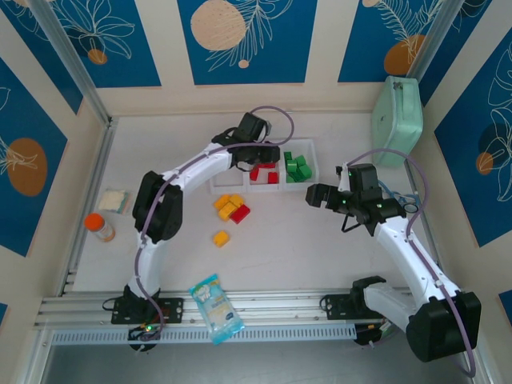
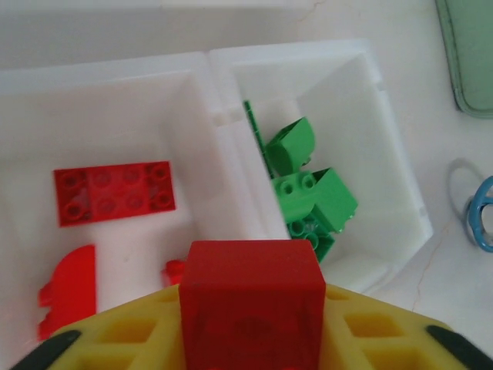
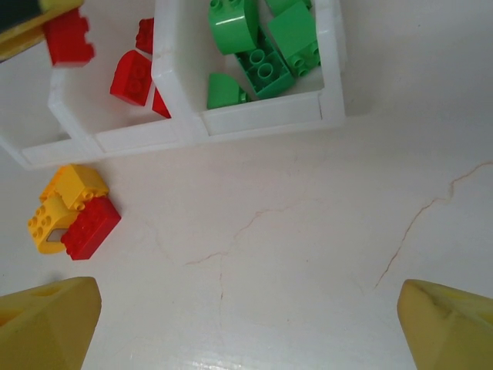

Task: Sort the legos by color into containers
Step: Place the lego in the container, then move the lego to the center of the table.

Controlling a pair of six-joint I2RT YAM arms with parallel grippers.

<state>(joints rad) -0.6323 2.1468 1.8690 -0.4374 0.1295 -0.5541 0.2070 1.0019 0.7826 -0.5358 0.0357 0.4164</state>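
My left gripper [image 1: 264, 154] hangs over the middle compartment of the white tray [image 1: 312, 160], shut on a red lego [image 2: 252, 301] between its yellow fingers. That compartment holds other red legos [image 2: 114, 193], and the right one holds several green legos [image 2: 308, 193]. In the right wrist view the tray [image 3: 262, 117] lies at the top with the green legos [image 3: 258, 46] and the held red lego [image 3: 68, 37]. Loose yellow legos [image 1: 228, 203] and a red one [image 1: 240, 214] lie in front of the tray, with one yellow lego [image 1: 221, 238] nearer. My right gripper [image 1: 314, 194] stands open over bare table [image 3: 246, 324].
A mint-green case [image 1: 398, 120] leans at the back right. An orange-capped bottle [image 1: 100, 226] and a pale packet [image 1: 114, 200] sit at the left. A blue snack packet [image 1: 214, 308] lies on the front rail between the arm bases.
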